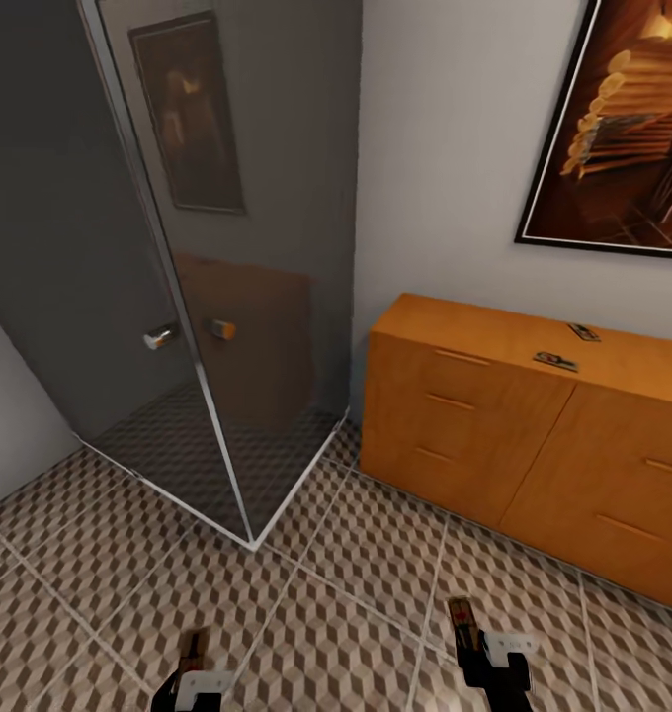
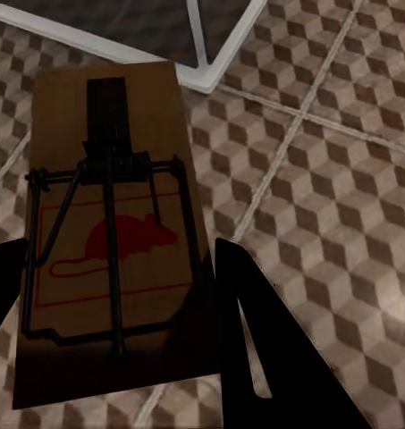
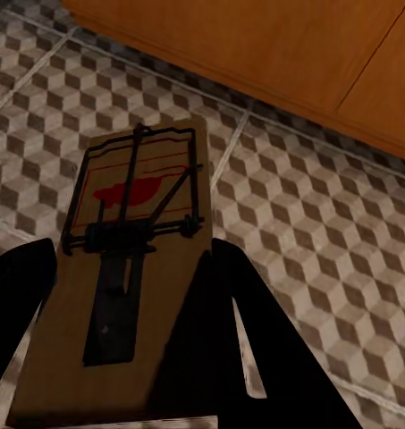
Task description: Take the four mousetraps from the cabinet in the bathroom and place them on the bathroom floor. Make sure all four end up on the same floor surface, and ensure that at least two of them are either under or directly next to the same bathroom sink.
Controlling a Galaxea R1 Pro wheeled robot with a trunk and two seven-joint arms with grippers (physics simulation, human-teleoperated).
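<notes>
Each gripper grasps a mousetrap: left gripper [image 1: 196,682] at bottom left, right gripper [image 1: 489,661] at bottom right. Two mousetraps [image 1: 555,362] rest on the cabinet [image 1: 455,415], right. A careless release might tumble either trap away from any sink.

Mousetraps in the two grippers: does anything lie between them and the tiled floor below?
Nothing visible does. The left gripper and right gripper each hold a mousetrap over bare bathroom floor.
</notes>
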